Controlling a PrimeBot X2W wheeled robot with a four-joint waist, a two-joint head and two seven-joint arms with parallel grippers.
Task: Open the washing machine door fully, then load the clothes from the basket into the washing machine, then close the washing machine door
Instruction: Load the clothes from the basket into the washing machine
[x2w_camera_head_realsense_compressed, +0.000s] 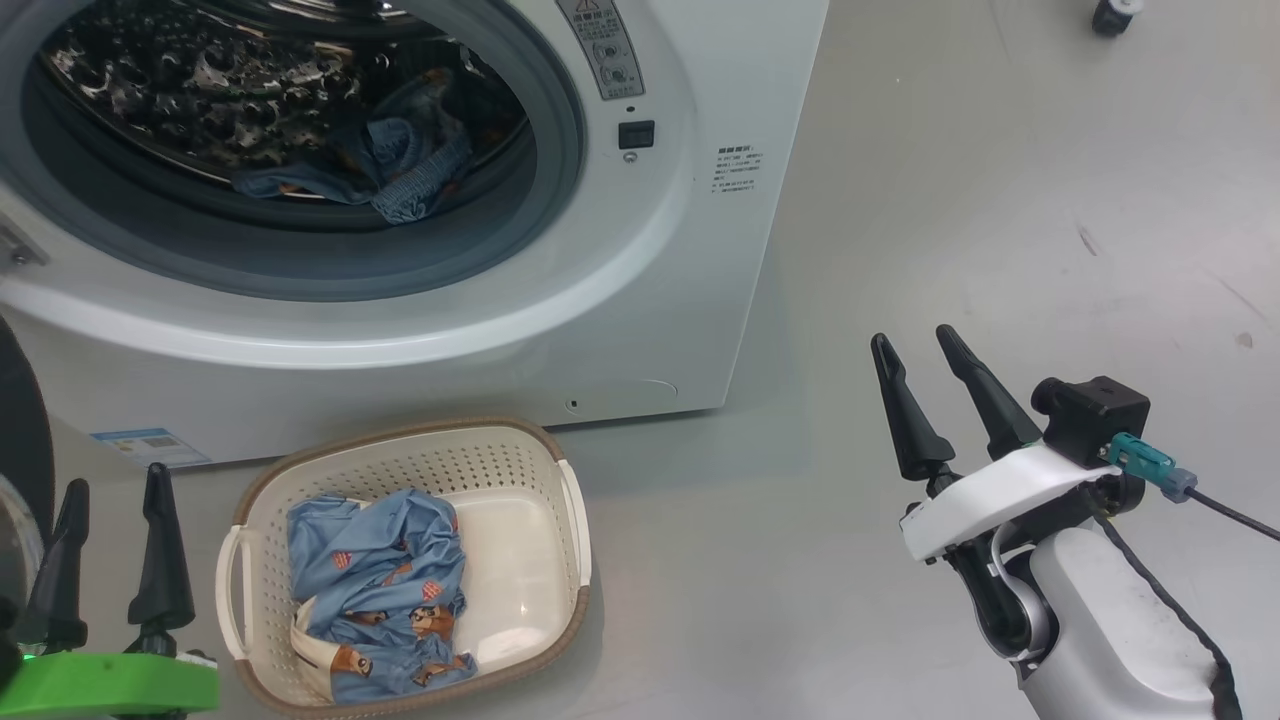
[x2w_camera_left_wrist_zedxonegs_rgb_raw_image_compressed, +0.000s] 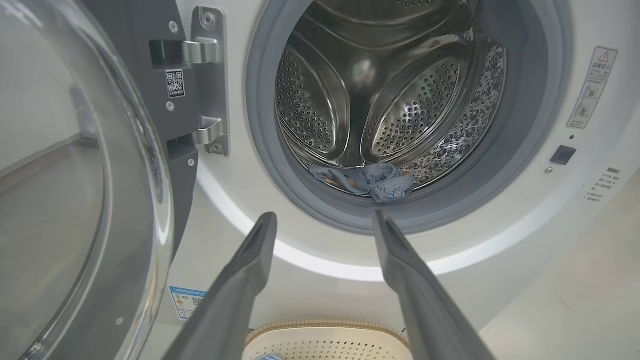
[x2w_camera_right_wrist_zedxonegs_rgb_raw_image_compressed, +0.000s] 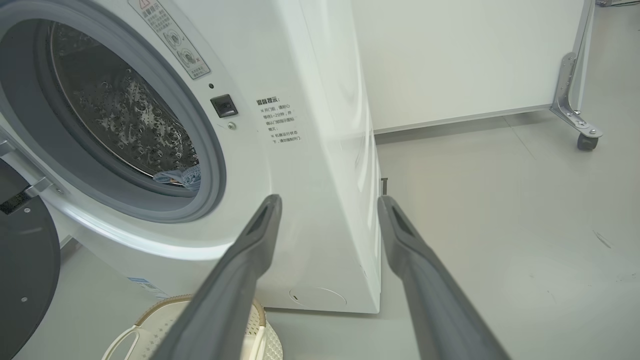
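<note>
The washing machine (x2w_camera_head_realsense_compressed: 690, 330) takes up the upper left of the head view, and its mouth stands wide open. The washing machine door (x2w_camera_left_wrist_zedxonegs_rgb_raw_image_compressed: 75, 200) is swung out to the left. In the left wrist view its glass bowl covers the left side of the frame, hanging from a metal hinge (x2w_camera_left_wrist_zedxonegs_rgb_raw_image_compressed: 210, 80) just beside the grey gasket (x2w_camera_left_wrist_zedxonegs_rgb_raw_image_compressed: 260, 150). Inside the steel drum (x2w_camera_left_wrist_zedxonegs_rgb_raw_image_compressed: 415, 110), one blue garment (x2w_camera_left_wrist_zedxonegs_rgb_raw_image_compressed: 370, 181) lies crumpled at the bottom, just behind the gasket's lower lip.

The basket (x2w_camera_head_realsense_compressed: 400, 432) sits on the grey floor (x2w_camera_head_realsense_compressed: 1000, 200) at the lower left-centre of the head view, just in front of the machine. More of the clothes (x2w_camera_head_realsense_compressed: 385, 590) are bunched in its left half, blue with small orange figures and a bit of cream fabric at the lower edge. A blue label sticker (x2w_camera_head_realsense_compressed: 150, 445) shows on the machine's front, up and to the left of the basket.

The left gripper (x2w_camera_head_realsense_compressed: 116, 477) stands in the lower left corner, just left of the basket, with its fingers spread and nothing between them. The right gripper (x2w_camera_head_realsense_compressed: 912, 336) is at the lower right over bare floor, well apart from the basket, its fingers likewise spread and empty.
</note>
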